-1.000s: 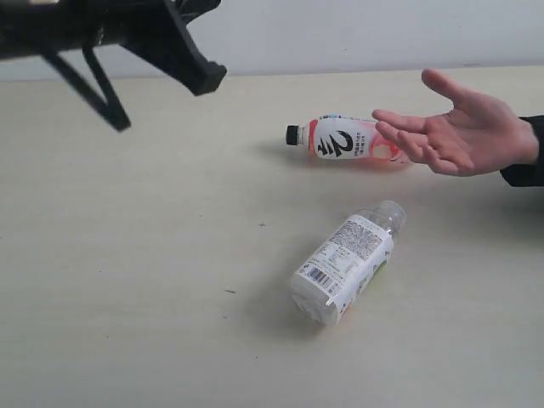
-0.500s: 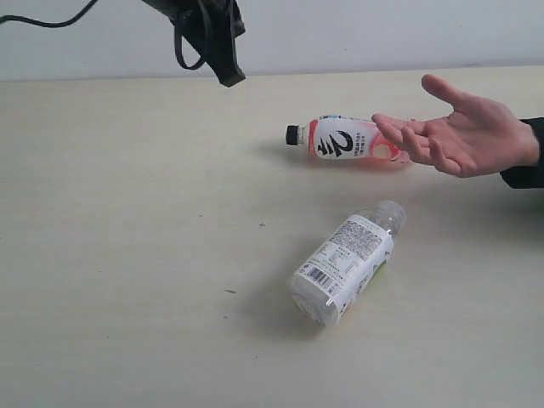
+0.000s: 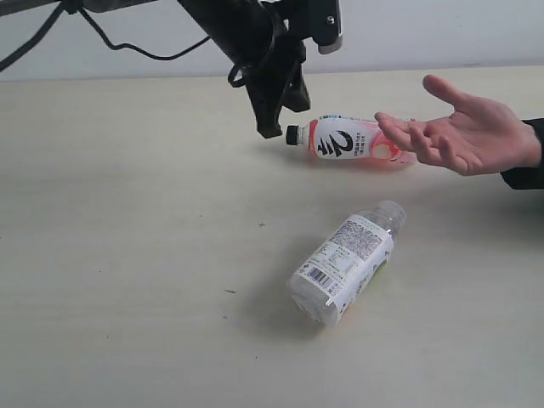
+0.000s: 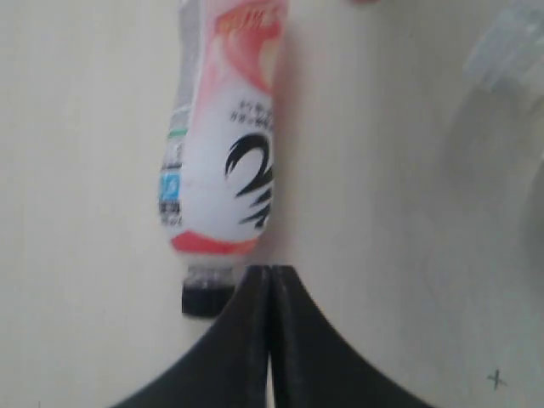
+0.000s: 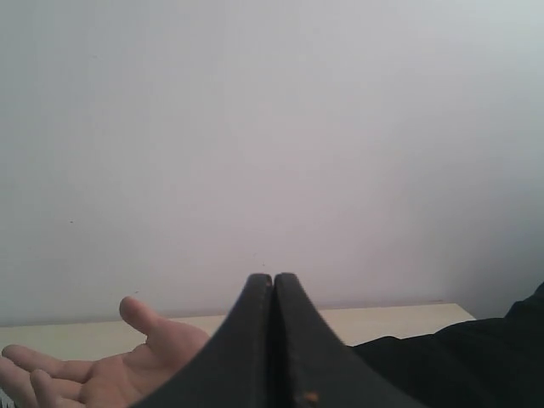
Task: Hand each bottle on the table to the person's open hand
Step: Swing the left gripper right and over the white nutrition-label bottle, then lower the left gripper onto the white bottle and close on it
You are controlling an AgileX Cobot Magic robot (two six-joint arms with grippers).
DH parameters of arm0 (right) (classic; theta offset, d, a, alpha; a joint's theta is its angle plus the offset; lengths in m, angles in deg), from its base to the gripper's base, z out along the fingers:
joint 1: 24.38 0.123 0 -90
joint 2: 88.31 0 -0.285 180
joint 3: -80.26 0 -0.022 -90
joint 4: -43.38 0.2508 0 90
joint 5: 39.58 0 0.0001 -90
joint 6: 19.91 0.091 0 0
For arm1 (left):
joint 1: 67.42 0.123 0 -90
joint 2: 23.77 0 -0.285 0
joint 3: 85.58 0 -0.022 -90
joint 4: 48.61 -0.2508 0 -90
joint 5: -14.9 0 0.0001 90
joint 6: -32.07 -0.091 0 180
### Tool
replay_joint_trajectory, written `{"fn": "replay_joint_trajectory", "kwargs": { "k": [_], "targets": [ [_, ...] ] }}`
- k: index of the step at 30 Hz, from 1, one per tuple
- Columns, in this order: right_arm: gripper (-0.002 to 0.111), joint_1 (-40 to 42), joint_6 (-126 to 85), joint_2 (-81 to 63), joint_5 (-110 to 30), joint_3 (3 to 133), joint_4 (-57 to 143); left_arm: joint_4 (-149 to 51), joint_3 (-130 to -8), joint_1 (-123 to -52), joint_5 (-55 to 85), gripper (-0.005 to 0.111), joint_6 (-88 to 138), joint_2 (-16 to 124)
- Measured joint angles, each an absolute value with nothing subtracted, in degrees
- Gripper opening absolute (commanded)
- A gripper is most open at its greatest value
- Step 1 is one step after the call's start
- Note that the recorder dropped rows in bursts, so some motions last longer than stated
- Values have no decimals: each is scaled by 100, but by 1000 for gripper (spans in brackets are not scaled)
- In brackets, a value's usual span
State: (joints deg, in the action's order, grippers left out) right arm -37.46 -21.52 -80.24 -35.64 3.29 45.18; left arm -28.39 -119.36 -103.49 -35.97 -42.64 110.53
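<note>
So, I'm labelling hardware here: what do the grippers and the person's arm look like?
Both the left gripper and right gripper are matte black with tapered, wedge-shaped fingers; black cables trail along the left arm. The person's sleeve is black.

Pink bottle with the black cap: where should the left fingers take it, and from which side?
Grip the pink bottle across its labelled middle, from above. It lies on its side, black cap by the shut left gripper, base beside the person's hand, so open first.
</note>
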Motion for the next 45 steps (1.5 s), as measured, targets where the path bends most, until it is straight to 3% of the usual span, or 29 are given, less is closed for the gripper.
{"fn": "replay_joint_trajectory", "kwargs": {
  "k": [8, 11, 15, 17, 23, 27, 32, 35, 45],
  "targets": [
    [0, -3746, -2152, -8024, -3564, 329, 4518, -2214, -12582, -10349, -3717, 3, -5231, 11625],
    [0, -3746, -2152, -8024, -3564, 329, 4518, -2214, -12607, -10349, -3676, 19, -5255, 11716],
    [0, -3746, -2152, -8024, -3564, 329, 4518, -2192, -12615, -10349, -3643, 52, -5242, 11718],
    [0, -3746, -2152, -8024, -3564, 329, 4518, -2153, -12620, -10349, -3612, 60, -5198, 11718],
    [0, -3746, -2152, -8024, -3564, 329, 4518, -2056, -12620, -10349, -3588, 61, -4815, 11718],
    [0, -3746, -2152, -8024, -3564, 329, 4518, -2068, -12620, -10349, -3708, 62, -3306, 11650],
    [0, -3746, -2152, -8024, -3564, 329, 4518, -2167, -12635, -10349, -4363, 76, -1062, 11330],
    [0, -3746, -2152, -8024, -3564, 329, 4518, -2369, -12643, -10380, -4994, 78, -336, 11215],
    [0, -3746, -2152, -8024, -3564, 329, 4605, -3569, -12482, -11284, -5495, 78, 1276, 11191]
  ]
}}
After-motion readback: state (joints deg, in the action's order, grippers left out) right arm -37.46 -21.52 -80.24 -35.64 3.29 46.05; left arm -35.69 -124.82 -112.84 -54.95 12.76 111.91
